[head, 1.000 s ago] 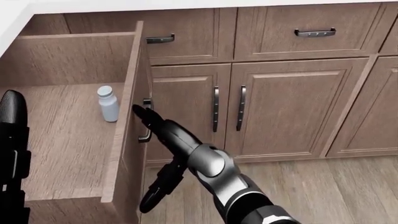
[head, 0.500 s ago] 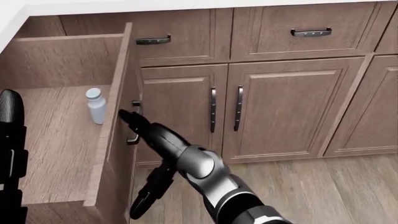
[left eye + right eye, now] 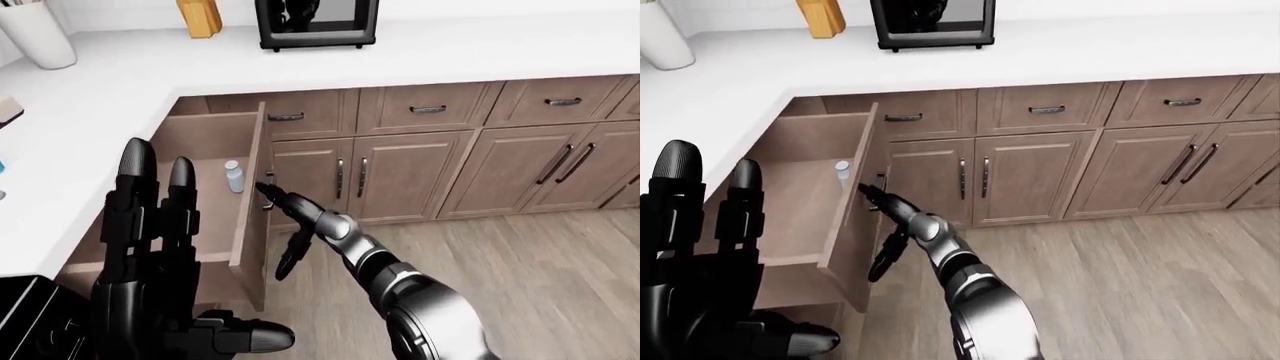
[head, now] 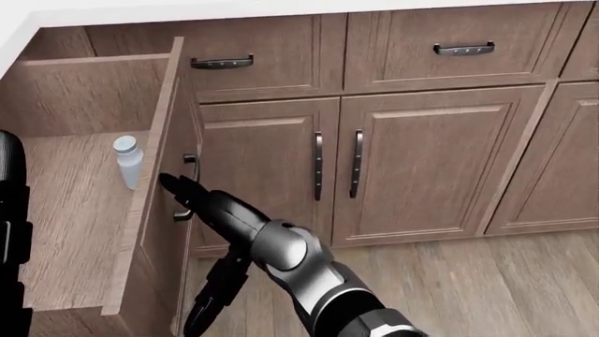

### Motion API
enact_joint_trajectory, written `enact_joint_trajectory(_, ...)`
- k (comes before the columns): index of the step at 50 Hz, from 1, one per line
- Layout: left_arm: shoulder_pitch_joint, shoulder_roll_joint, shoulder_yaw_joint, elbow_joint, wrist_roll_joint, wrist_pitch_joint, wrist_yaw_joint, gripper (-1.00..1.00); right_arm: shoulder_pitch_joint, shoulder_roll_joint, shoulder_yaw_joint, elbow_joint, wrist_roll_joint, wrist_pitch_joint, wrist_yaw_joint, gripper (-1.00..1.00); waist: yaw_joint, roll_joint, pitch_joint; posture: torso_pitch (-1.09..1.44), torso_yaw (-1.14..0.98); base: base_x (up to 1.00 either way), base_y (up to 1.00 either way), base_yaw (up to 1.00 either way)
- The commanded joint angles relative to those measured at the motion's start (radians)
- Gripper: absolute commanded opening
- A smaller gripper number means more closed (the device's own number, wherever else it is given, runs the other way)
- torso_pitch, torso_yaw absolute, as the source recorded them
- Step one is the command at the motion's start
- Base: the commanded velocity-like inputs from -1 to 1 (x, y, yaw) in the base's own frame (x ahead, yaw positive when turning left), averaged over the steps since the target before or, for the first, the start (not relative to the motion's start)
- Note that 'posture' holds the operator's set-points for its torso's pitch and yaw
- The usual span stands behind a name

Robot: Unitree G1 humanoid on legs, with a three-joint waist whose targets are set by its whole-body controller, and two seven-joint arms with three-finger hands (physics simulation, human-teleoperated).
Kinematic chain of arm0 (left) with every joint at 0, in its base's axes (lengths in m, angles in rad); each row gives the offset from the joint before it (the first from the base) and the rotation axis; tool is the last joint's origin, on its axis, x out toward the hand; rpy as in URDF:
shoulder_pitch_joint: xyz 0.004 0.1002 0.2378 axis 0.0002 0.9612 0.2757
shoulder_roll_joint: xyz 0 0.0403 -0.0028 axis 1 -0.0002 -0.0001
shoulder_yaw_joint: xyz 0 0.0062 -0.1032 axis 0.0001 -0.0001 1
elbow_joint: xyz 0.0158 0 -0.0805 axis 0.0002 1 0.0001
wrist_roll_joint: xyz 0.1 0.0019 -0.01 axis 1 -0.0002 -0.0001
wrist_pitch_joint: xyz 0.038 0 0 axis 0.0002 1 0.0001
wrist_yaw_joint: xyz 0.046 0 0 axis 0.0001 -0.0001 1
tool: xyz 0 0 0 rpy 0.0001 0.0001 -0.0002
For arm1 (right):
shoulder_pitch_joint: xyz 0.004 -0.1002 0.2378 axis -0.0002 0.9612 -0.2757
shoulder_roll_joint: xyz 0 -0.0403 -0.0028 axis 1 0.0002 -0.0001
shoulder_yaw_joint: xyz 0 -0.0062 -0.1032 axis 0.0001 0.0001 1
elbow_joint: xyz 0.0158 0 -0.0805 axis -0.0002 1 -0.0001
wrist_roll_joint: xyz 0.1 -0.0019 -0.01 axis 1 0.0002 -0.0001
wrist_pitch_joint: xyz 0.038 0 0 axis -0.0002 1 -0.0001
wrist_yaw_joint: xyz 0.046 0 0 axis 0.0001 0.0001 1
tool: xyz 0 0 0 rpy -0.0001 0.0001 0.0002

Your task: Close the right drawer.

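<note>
The right drawer (image 4: 84,210) is seen pulled fully out at head-view left, a small bottle (image 4: 128,162) inside. The right hand (image 4: 178,188) is placed at the front panel by the handle (image 4: 190,188), fingers extended, nothing gripped; the left hand (image 3: 150,225) is raised open. Rigid wood on slides is judged to close easily when pushed on the front panel.

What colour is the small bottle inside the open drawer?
White, with a white cap: the small plastic bottle, clearest in the head view.

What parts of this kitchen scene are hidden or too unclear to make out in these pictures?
- Right robot hand on the open drawer: the head view does not settle whether the fingertips touch the drawer handle.
- Small white bottle in the drawer: label too small to read.
- Left robot hand: cut off at the head view's left edge.
- Black appliance on the counter: cropped by the left-eye view's top edge.
</note>
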Motion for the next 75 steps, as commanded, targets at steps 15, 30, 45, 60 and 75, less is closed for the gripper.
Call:
enact_joint_trajectory(15,0.014,0.005,-0.033,-0.028,0.027,-0.049,0.008,1.0,-0.129,-0.173,-0.036,-0.072,0.139,-0.079,-0.011,1.0,0.035,-0.008,-0.01,0.0,0.0,0.0,0.0,0.0)
enact_joint_trajectory(30,0.017,0.013,-0.048,-0.016,0.043,-0.063,0.017,1.0,0.337,-0.357,-0.021,-1.087,0.314,0.246,-0.137,1.0,0.063,-0.032,-0.02,0.0,0.0,0.0,0.0,0.0)
enact_joint_trajectory(45,0.016,0.022,-0.064,0.012,0.058,-0.082,0.027,1.0,0.874,-0.289,-0.074,-1.87,0.232,0.296,-0.279,1.0,0.057,-0.022,-0.024,0.0,0.0,0.0,0.0,0.0)
enact_joint_trajectory(60,-0.032,0.043,-0.122,0.049,0.141,-0.07,0.055,1.0,0.958,-0.283,-0.157,-2.073,0.287,0.28,-0.362,1.0,0.05,-0.026,-0.029,0.0,0.0,0.0,0.0,0.0)
enact_joint_trajectory(75,-0.246,0.049,-0.271,0.137,0.265,0.063,0.032,1.0,0.945,-0.287,-0.148,-2.039,0.305,0.281,-0.359,1.0,0.051,-0.025,-0.038,0.0,0.0,0.0,0.0,0.0)
